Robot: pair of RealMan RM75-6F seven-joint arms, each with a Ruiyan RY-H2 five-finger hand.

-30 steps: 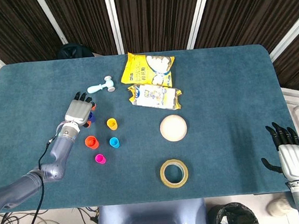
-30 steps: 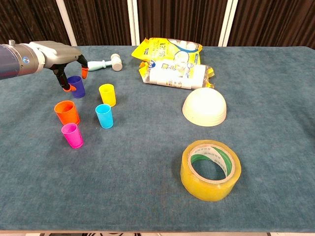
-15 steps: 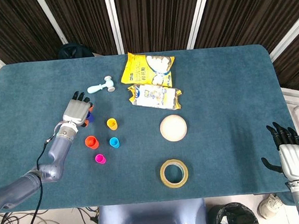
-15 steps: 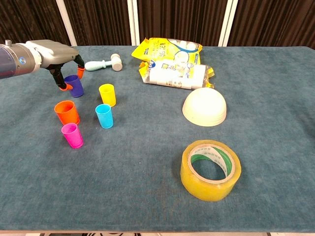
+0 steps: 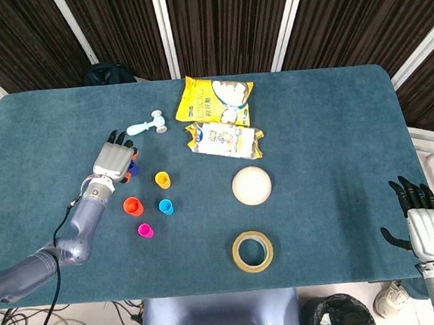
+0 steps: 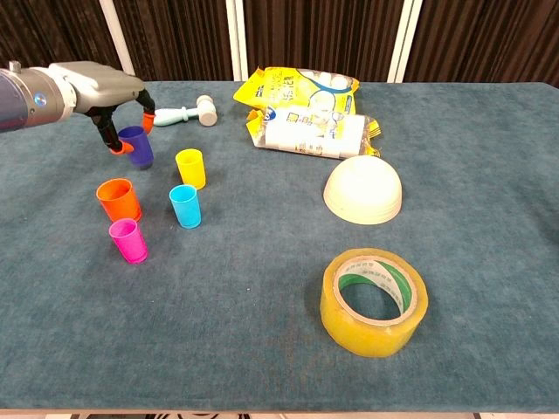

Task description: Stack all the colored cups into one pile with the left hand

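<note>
My left hand point(image 5: 113, 160) point(image 6: 98, 87) grips the purple cup point(image 6: 137, 146) from above, thumb on one side and fingers on the other; the cup looks slightly tilted and just off the cloth. In the head view only a sliver of the cup point(image 5: 132, 168) shows past the hand. Standing upright and apart are the yellow cup point(image 5: 162, 179) point(image 6: 190, 168), cyan cup point(image 5: 165, 206) point(image 6: 185, 206), orange cup point(image 5: 133, 206) point(image 6: 119, 199) and magenta cup point(image 5: 145, 230) point(image 6: 128, 240). My right hand point(image 5: 424, 224) hangs over the table's near right corner, fingers spread, holding nothing.
A pale blue toy hammer point(image 5: 148, 126) point(image 6: 183, 111) lies just behind the left hand. Two snack bags point(image 5: 215, 100) point(image 5: 224, 140) lie at the back centre. An upturned white bowl point(image 5: 251, 186) point(image 6: 362, 189) and a yellow tape roll point(image 5: 253, 251) point(image 6: 374, 301) sit to the right.
The left hand closed around the purple cup and raised it a little. The other cups and the right hand stayed put.
</note>
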